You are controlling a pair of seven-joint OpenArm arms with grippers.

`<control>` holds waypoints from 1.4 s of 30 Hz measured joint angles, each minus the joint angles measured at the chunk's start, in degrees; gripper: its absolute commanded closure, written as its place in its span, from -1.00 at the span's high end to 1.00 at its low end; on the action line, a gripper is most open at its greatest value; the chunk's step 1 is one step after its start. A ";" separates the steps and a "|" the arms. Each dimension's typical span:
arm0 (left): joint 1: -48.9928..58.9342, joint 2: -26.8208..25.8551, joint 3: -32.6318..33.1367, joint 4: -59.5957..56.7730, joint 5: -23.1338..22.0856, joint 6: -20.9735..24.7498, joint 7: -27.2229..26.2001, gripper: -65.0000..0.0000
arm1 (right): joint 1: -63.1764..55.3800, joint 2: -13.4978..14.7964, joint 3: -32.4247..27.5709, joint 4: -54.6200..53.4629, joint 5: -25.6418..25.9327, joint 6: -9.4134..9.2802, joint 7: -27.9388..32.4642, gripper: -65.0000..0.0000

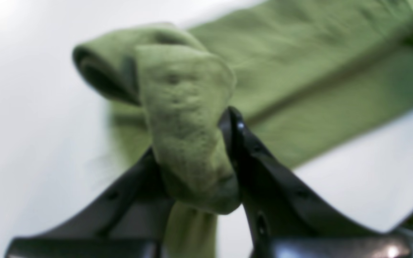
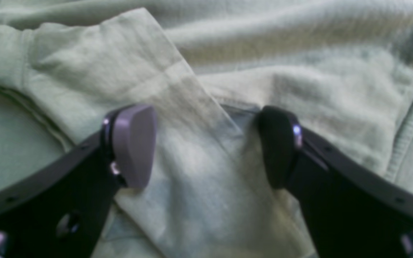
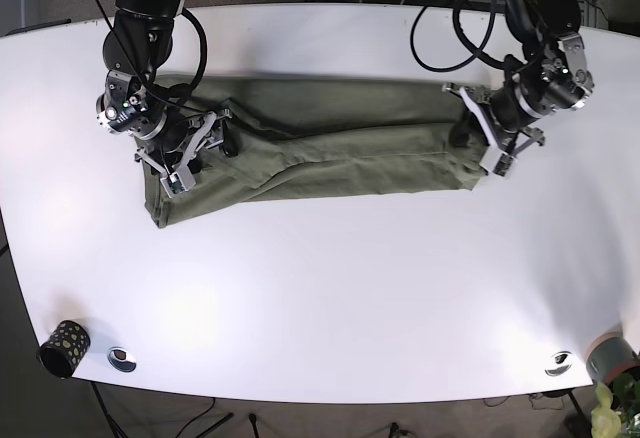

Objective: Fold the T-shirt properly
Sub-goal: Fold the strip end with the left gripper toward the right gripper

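White table (image 1: 371, 172) lies behind the left gripper (image 1: 192, 161), whose jaws clench a bunched fold of the green T-shirt (image 1: 299, 64). Right gripper (image 2: 206, 147) stands parted, cloth spread between its jaws. Base view: the T-shirt stretches between both grippers.

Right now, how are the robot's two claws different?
The left claw is pinched shut on a bunched end of the green T-shirt, lifting it. The right claw is open, its fingers spread over flat cloth, gripping nothing. Both are black and sit at opposite ends of the shirt.
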 measured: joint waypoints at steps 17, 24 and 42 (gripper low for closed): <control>-9.33 8.37 9.44 -10.38 0.22 6.95 -0.52 -0.77 | 0.00 0.00 0.00 0.04 0.00 0.00 0.00 0.34; -9.38 8.72 10.93 -11.37 0.02 6.95 -0.42 0.06 | 0.02 0.00 0.00 0.07 0.00 0.00 -0.02 0.34; -9.40 6.93 25.07 -0.31 -0.44 10.99 -1.07 0.14 | 0.94 -1.46 0.02 0.57 -0.98 -0.44 -0.76 0.34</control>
